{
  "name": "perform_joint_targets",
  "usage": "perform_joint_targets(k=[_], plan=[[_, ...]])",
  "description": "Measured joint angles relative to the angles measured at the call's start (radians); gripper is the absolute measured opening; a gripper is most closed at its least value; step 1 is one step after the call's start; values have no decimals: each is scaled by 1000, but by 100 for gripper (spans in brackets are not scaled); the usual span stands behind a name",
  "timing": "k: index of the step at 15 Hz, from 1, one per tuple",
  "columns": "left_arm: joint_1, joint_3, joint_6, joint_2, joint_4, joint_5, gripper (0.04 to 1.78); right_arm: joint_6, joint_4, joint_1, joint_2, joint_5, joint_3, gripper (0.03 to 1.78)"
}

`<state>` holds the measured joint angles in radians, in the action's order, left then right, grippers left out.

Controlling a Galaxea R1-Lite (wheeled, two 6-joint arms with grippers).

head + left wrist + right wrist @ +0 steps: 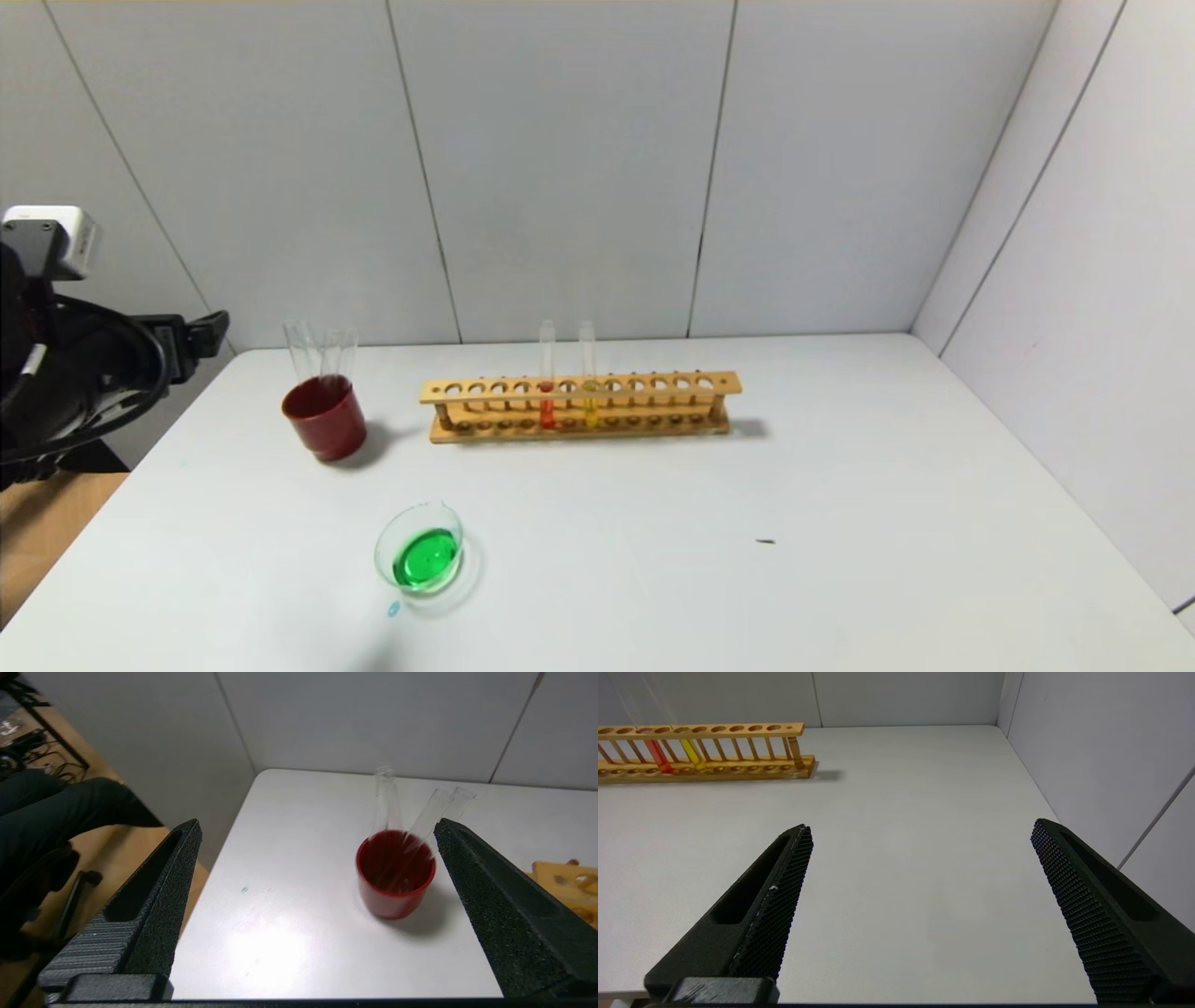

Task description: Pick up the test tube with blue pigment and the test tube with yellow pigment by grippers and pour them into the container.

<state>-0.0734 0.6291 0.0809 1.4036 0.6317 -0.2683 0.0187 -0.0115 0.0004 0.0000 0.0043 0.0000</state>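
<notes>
The right gripper [920,830] is out of the head view; both it and the left gripper [317,830] hold their fingers apart. The glass bowl [419,557] holds green liquid.

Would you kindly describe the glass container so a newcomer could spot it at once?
Start at the wooden rack across the white table. Nearer the robot, toward its left, sits the container. Unlike the opaque red cup behind it, it is shallow, clear and holds bright green liquid.
</notes>
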Motion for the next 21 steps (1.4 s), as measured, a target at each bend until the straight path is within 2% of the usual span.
perform_joint_targets(k=[5, 12, 15, 19, 21], plan=[[-4, -83, 23, -312, -230, -26, 175, 0, 0, 0, 0, 0, 0, 171], [-3, -193, 29, -820, -574, 42, 175, 0, 0, 0, 0, 0, 0, 171], [10, -243, 30, -995, -645, 64, 175, 0, 0, 0, 0, 0, 0, 171], [68, -274, 32, -1167, -786, 55, 175, 0, 0, 0, 0, 0, 0, 171], [75, -319, 33, -1250, -809, 76, 175, 0, 0, 0, 0, 0, 0, 171]])
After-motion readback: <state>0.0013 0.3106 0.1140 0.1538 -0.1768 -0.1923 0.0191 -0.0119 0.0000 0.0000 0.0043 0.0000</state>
